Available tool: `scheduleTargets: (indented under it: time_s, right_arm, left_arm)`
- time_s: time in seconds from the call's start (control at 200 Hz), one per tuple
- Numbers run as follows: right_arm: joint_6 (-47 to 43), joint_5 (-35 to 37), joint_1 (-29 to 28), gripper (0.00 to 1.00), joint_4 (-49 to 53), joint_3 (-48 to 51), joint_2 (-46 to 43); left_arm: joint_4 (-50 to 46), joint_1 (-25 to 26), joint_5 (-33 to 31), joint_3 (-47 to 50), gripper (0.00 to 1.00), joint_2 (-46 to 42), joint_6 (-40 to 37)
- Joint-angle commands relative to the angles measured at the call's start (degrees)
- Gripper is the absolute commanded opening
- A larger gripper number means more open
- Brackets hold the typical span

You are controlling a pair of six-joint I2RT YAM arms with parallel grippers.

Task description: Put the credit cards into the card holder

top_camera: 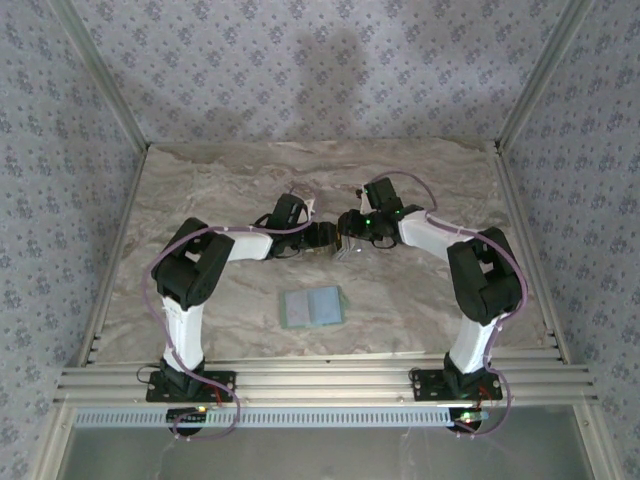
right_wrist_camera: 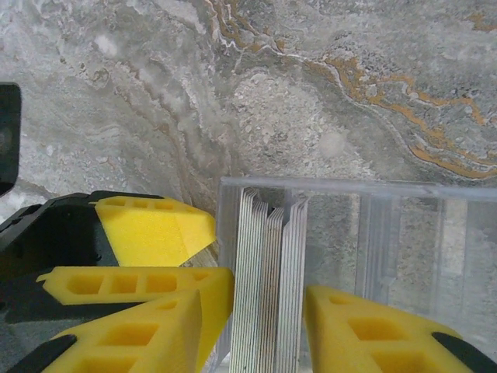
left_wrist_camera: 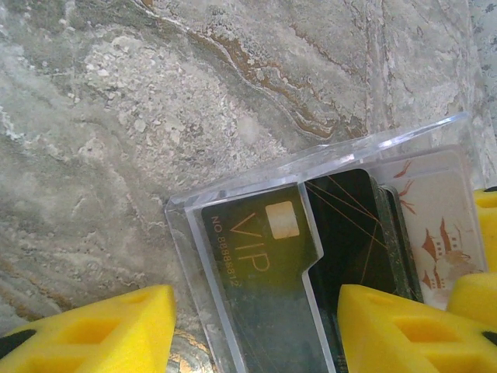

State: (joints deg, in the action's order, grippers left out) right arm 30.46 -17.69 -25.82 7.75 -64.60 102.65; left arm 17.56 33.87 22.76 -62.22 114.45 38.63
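A clear plastic card holder sits at the table's middle, between both grippers. Credit cards stand in it: a black VIP card, more dark cards and a pale card with a red pagoda. Seen edge-on, they form a silvery striped stack in the holder's first slot. My right gripper is open around that stack, one yellow finger on each side. My left gripper grips the clear holder.
A flat pale blue-green piece of two card-sized panels lies on the marble-patterned table, nearer the arm bases. Patterned walls and metal rails close in the table. The right gripper's yellow fingers show at the cards' far edge.
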Motion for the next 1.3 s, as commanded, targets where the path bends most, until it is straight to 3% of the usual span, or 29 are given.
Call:
scheduleTargets:
  time_s: [0.0,1.294]
  right_arm:
    - [2.0,-5.4,-0.5,0.41,0.2,1.8,-0.6]
    - [3.1,-7.0,1.1,0.3,-0.8,4.0,-5.5]
  left_arm:
    - [1.1,0.7,0.8,-1.7,0.57,1.3,0.2]
    - [-0.2,1.0,-0.2,-3.0,0.56,2.5,-0.4]
